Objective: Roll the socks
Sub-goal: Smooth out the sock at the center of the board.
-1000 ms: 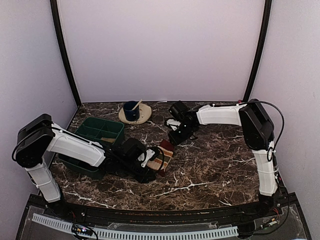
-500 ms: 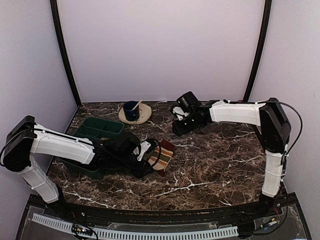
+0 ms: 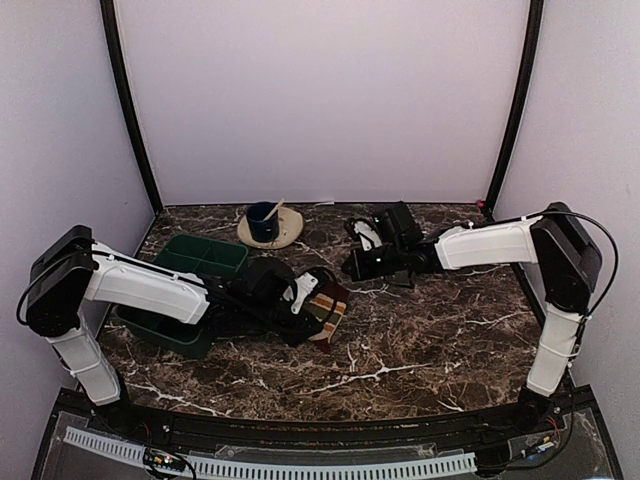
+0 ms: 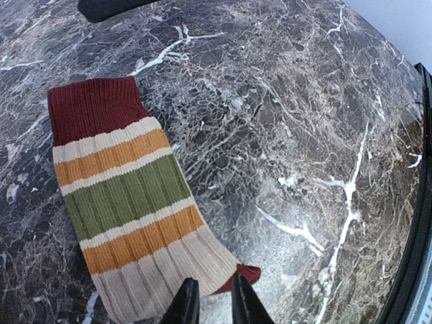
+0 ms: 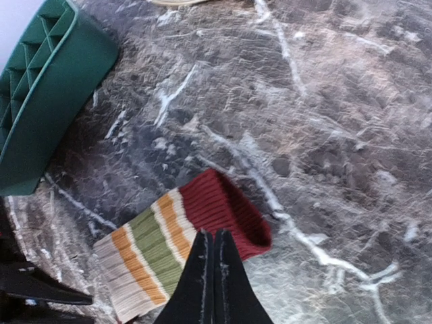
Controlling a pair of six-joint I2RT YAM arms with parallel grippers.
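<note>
One striped sock [image 4: 121,196] lies flat on the marble table [image 3: 420,330], with its red cuff [image 5: 226,209] toward the back. It also shows in the top view [image 3: 330,305]. My left gripper [image 4: 210,304] hangs over the sock's tan near end. Its fingers stand a narrow gap apart with the sock's edge showing between them, and the frames do not show whether they pinch it. From the top, the left gripper [image 3: 308,312] sits at the sock's left side. My right gripper [image 5: 214,236] is shut and empty, pointing at the red cuff, just behind the sock [image 3: 352,268].
A green compartment tray [image 3: 190,262] stands left of the sock, under my left arm, and shows again in the right wrist view [image 5: 47,88]. A tan plate [image 3: 290,232] with a blue cup [image 3: 263,221] and a spoon sits at the back.
My right gripper has closed its fingers and swung down toward the sock's cuff. The left gripper's fingers have narrowed over the sock's near end. The sock has barely shifted.
</note>
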